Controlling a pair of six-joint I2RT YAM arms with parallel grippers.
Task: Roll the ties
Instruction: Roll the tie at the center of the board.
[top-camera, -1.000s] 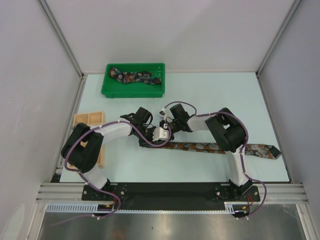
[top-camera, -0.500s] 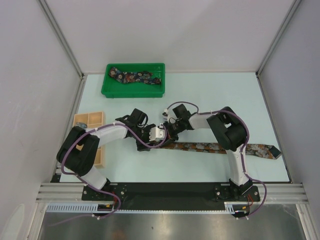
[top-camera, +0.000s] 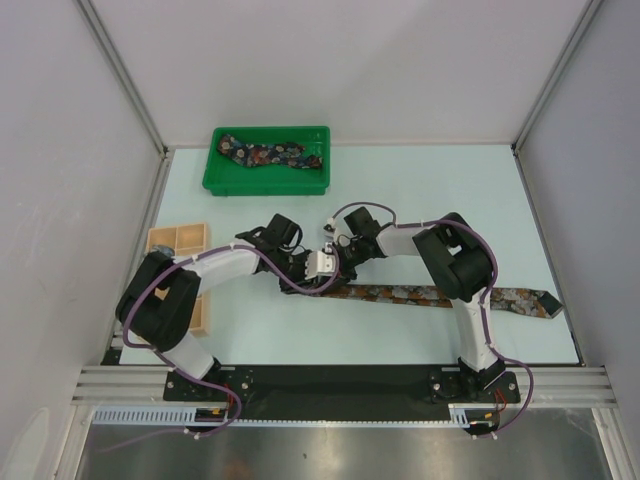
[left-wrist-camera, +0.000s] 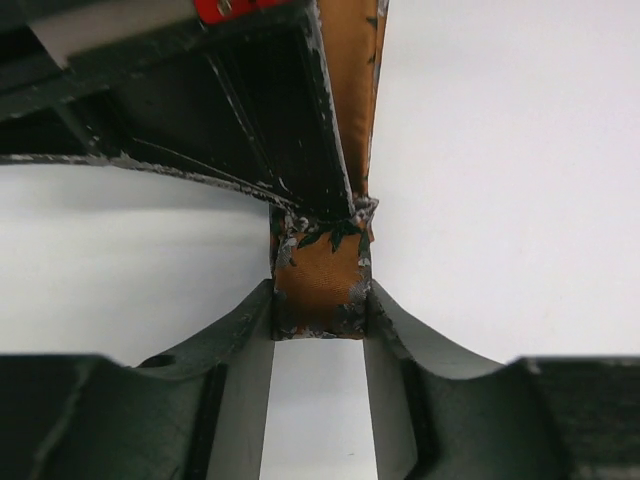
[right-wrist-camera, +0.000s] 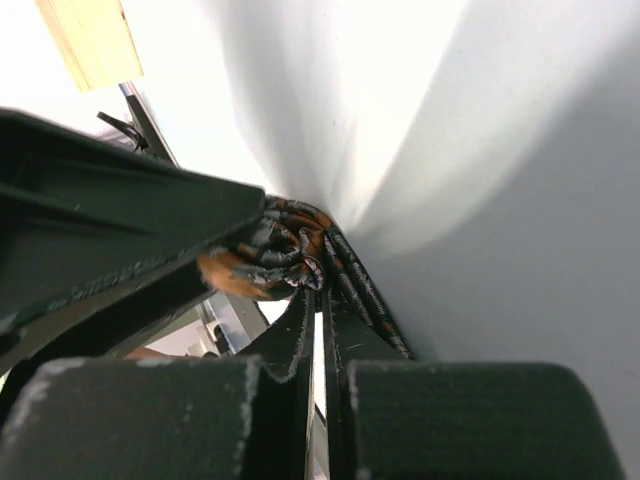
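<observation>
A rust-brown patterned tie (top-camera: 420, 293) lies flat across the table, its wide end (top-camera: 530, 302) at the right. At its narrow left end both grippers meet. In the left wrist view my left gripper (left-wrist-camera: 320, 300) holds a short folded section of that tie (left-wrist-camera: 318, 285) across its width, both fingers touching the fabric. My right gripper (right-wrist-camera: 320, 295) is shut, its tips pinched into the small roll of tie (right-wrist-camera: 285, 260). From above, the left gripper (top-camera: 320, 277) and right gripper (top-camera: 339, 268) sit side by side. A dark navy floral tie (top-camera: 275, 153) lies in the tray.
A green plastic tray (top-camera: 213, 183) stands at the back left. A tan wooden compartment box (top-camera: 180, 238) sits at the left edge, partly under my left arm. Grey walls close in the table on both sides and at the back.
My left arm drew back towards the left and then eased forward a little. Both grippers stayed together at the tie's narrow end.
</observation>
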